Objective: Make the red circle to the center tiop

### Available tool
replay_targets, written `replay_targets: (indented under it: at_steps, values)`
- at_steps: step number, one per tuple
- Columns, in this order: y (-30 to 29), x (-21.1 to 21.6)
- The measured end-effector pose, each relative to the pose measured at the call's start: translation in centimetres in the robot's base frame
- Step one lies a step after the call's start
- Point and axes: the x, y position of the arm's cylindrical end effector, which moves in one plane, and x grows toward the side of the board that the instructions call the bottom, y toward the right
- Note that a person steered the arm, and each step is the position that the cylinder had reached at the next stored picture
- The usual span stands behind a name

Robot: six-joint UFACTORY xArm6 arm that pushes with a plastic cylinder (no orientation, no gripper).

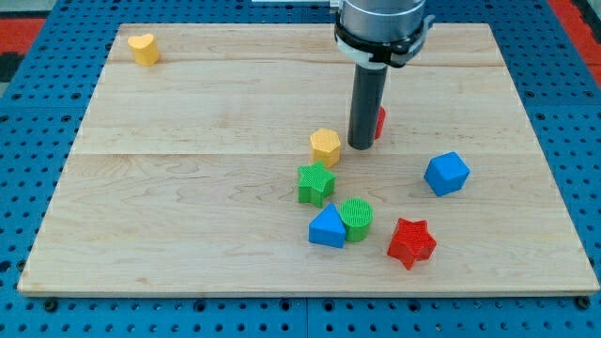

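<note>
The red circle (380,121) is mostly hidden behind my rod, only a red sliver shows at the rod's right side, a little right of the board's centre. My tip (362,145) rests on the board directly in front of it, touching or nearly touching. A yellow hexagon (325,145) lies just left of the tip. A green star (316,183) sits below the hexagon.
A green circle (357,219) and a blue triangle (328,227) sit together toward the view's bottom, a red star (411,242) to their right. A blue cube (446,174) lies at the right. A yellow heart (143,49) sits at the top left of the wooden board (188,188).
</note>
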Motion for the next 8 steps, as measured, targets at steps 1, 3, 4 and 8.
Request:
replay_targets:
  at_steps: [1,3,4,8]
  values:
    - [2.9,-0.1]
    - [1.1,-7.2]
    - [-1.4,-8.8]
    - [-3.6,-7.8]
